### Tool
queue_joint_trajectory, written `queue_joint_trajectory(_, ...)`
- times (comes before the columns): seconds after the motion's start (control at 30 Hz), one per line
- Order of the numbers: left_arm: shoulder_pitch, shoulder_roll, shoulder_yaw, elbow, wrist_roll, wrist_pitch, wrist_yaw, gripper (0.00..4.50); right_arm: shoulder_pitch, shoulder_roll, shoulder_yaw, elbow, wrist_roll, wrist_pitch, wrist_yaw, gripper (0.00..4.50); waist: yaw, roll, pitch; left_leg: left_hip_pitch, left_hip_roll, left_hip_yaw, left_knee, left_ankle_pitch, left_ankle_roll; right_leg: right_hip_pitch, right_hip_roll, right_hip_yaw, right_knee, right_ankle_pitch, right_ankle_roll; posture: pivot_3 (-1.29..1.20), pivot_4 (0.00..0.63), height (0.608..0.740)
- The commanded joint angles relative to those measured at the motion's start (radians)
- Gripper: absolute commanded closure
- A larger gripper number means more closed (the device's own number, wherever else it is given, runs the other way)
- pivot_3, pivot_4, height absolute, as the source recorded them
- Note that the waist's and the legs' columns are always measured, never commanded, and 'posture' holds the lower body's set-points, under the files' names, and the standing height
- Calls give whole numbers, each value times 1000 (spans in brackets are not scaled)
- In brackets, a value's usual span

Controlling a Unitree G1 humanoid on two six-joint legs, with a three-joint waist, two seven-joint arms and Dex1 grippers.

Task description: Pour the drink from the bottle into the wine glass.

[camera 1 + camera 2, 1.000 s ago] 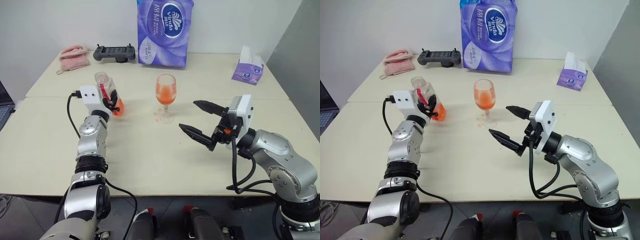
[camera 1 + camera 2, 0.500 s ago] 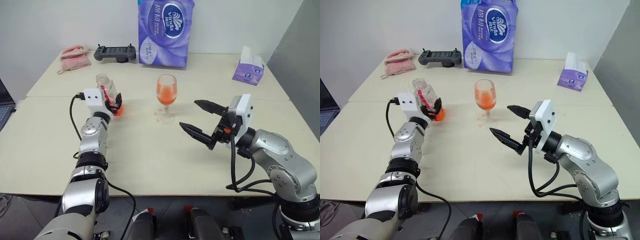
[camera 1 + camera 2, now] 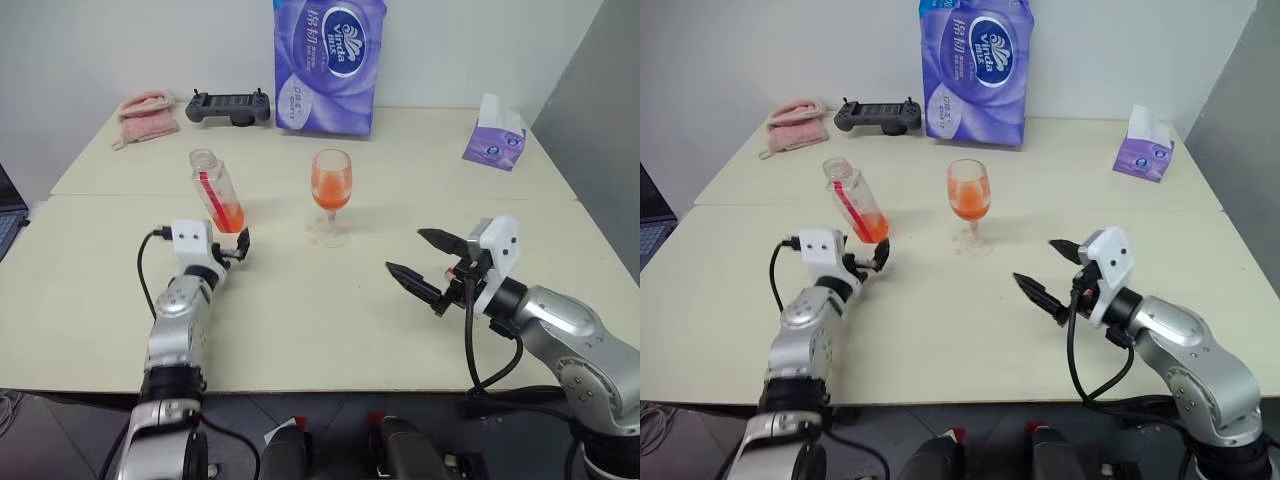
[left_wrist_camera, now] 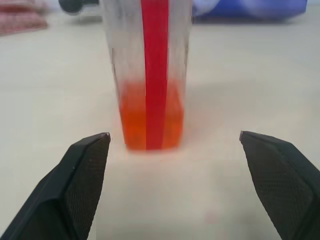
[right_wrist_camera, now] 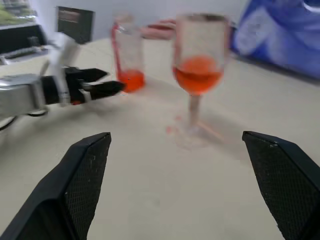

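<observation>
Orange-red drink half fills the wine glass (image 3: 331, 190); the bottle (image 3: 217, 192) stands beside it, leaning. Both the left gripper (image 3: 238, 247) and the right gripper (image 3: 428, 264) gape empty; a careless swing could topple either.

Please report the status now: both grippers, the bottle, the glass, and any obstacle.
Left gripper open, just short of bottle. Right gripper open, empty. Bottle upright on table, little drink left; wine glass about half full. Small spill at glass foot; nothing blocking.
</observation>
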Motion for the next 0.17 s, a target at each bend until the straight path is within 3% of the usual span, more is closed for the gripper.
queue_joint_trajectory(0.03,93,-45,-59,-296,-5,171,62,80,37,62,-12,-51,-117,51,-213,0,1,0,-2,0,0,0,0,0,0,0,0,0,0,0,0,0,150,740)
queue_joint_trajectory(0.17,132,-83,-104,-441,24,254,111,80,45,134,22,-28,-259,77,-374,0,7,0,-4,0,-1,1,0,0,0,0,0,0,0,0,0,0,150,740)
